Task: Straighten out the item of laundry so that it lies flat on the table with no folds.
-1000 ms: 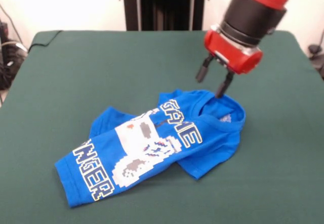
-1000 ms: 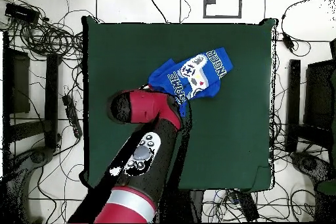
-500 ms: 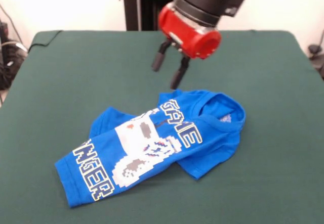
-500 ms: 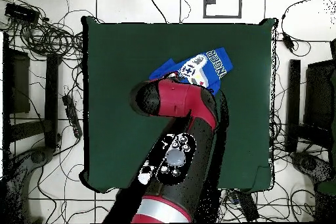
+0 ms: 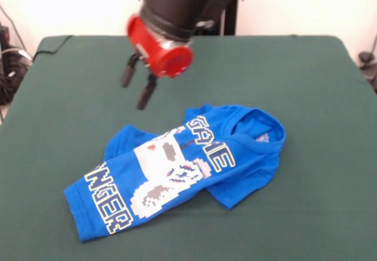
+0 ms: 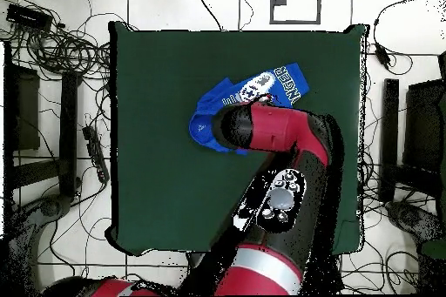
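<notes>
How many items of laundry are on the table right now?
1: a blue T-shirt, crumpled with folds near the table's middle. The open gripper hovers above the cloth beside it. Nothing else shows, though the arm covers some table overhead.

Bright blue shirt [image 5: 177,167] w/ white pixel lettering, dk green table [image 5: 70,96], red-black tool [image 5: 136,88]

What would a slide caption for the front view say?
Open gripper hovering above the green table, beside a crumpled blue T-shirt.
</notes>
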### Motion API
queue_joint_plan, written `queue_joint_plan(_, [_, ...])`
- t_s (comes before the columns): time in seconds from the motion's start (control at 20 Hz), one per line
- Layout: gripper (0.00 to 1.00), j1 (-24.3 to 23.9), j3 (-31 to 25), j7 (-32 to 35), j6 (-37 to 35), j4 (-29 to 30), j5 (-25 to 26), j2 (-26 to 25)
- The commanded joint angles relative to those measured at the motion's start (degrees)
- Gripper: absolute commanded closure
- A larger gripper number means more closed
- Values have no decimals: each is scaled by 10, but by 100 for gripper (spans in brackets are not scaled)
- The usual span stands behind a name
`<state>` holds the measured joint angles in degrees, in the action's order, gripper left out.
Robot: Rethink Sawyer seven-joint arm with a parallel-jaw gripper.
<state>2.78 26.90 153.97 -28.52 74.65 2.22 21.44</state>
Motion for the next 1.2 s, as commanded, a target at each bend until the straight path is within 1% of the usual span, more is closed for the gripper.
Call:
queue_joint_plan(0.05, [0, -9, -91, -34, 10, -5, 31, -90])
queue_joint_plan(0.3, [0, -6, -85, 5, 33, -12, 28, -118])
queue_joint_plan(0.4, [0, -6, -88, 13, 41, -10, 26, -119])
queue_joint_plan(0.7, [0, 0, -102, 16, 26, 3, 11, -104])
queue_joint_plan(0.85, [0, 10, -95, 28, 28, 5, 7, -102])
queue_joint_plan(1.05, [0, 12, -87, 31, 31, -9, 8, -112])
queue_joint_plan(1.2, [0, 3, -89, 23, 33, -27, 10, -134])
